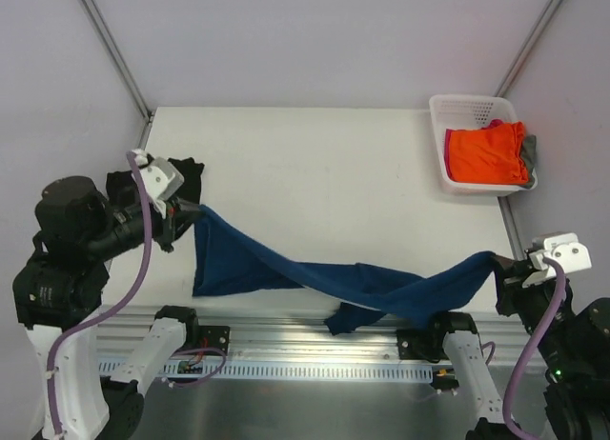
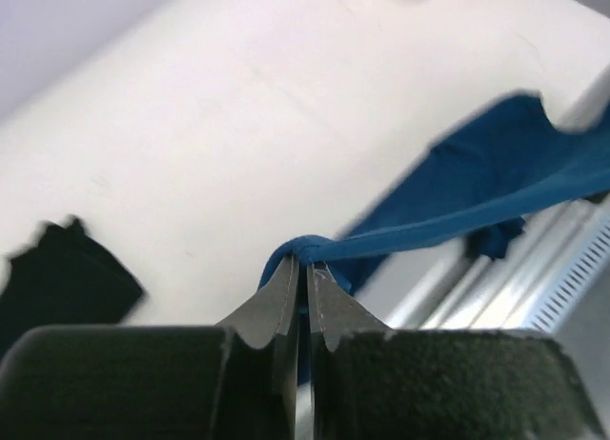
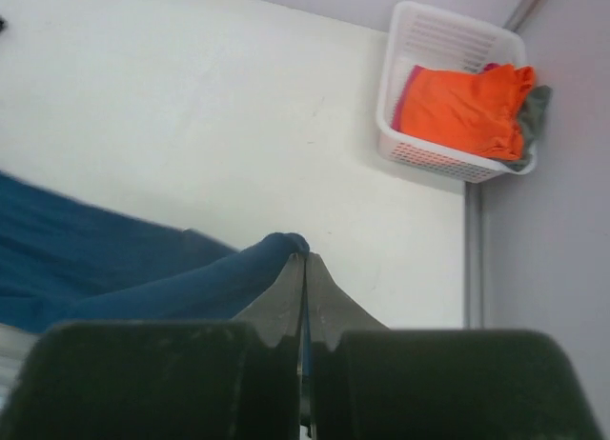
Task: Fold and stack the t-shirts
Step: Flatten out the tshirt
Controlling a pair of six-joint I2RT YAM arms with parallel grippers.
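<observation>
- The left gripper (image 2: 307, 267) is pinched tight on a bunched edge of the navy t-shirt (image 1: 315, 273), with nothing but cloth between its jaws.
- The right gripper (image 3: 305, 259) is clamped the same way on the shirt's opposite end, at the near right corner of the table (image 1: 315, 154).
- Between them the shirt hangs as a sagging, twisted band along the near edge. Its left part hangs in the air from the left gripper, the middle droops, and a flap hangs over the metal rail (image 1: 286, 337).
- The step in hand looks like spreading the shirt flat before folding. To do it well, carry both ends toward the far side together so the flap clears the rail. Draw them apart only enough to take out the sag, without stretching the cloth.
- The band looks rolled on itself, and I cannot tell which part of the shirt each gripper holds. The twist may need undoing before laying down.
- Lay it in the middle of the table, clear of the black t-shirt (image 2: 57, 273), which lies just beyond the left gripper at the left edge.
- At the far right the white basket (image 1: 467, 103) holds the orange t-shirt (image 1: 486, 154) and a grey t-shirt (image 3: 536, 107), well apart from the work.
</observation>
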